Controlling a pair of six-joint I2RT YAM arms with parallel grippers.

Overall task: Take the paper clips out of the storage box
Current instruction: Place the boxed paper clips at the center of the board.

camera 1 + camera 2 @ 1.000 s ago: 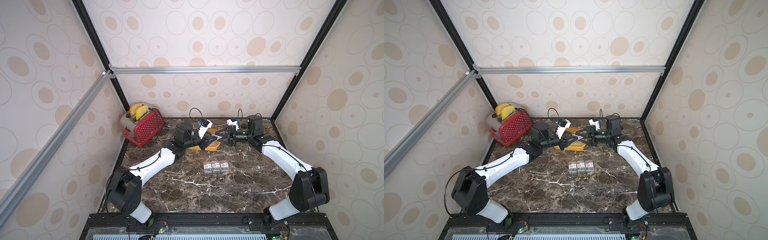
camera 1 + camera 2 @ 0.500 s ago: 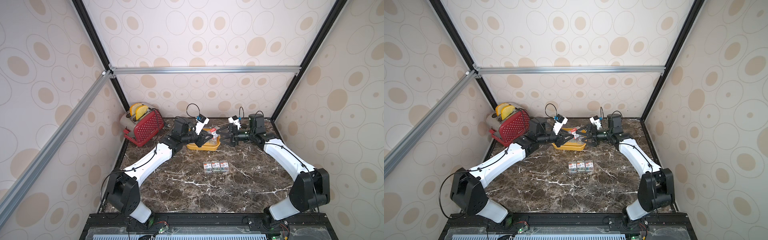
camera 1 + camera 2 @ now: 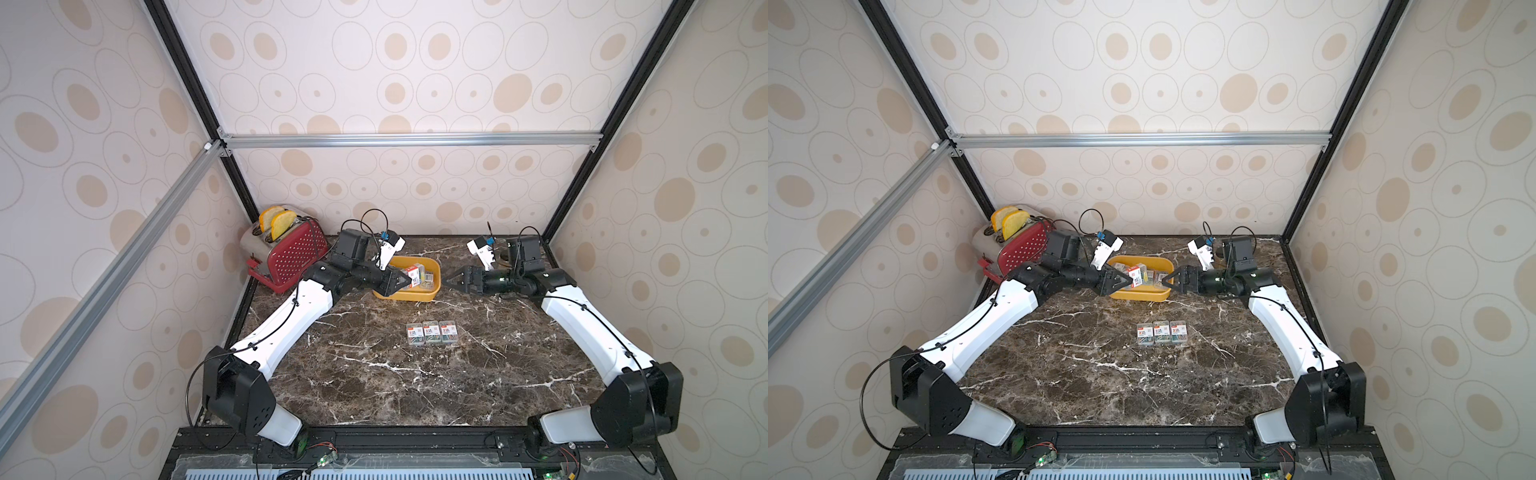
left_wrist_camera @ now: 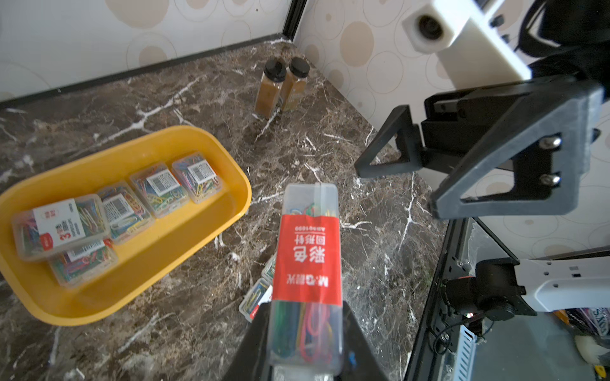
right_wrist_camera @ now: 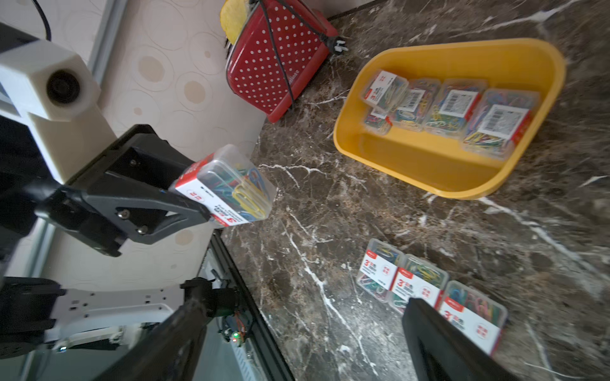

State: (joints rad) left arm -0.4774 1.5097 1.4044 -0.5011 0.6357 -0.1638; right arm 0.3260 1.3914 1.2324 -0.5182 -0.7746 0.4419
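Left wrist view shows the left pincer (image 4: 305, 318) clamped on one end of a clip box (image 4: 308, 250), held clear of the yellow tub (image 4: 171, 250) where five more boxes (image 4: 158, 188) lie. It seems bound for the row of three (image 3: 432, 332) at the tub's 6 o'clock; the right pincer (image 3: 449, 282) hangs wide and empty at 3 o'clock.

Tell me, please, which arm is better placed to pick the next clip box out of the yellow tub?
Right. The right gripper is open and empty near the storage box, while the left gripper is shut on a clip box not yet set down.
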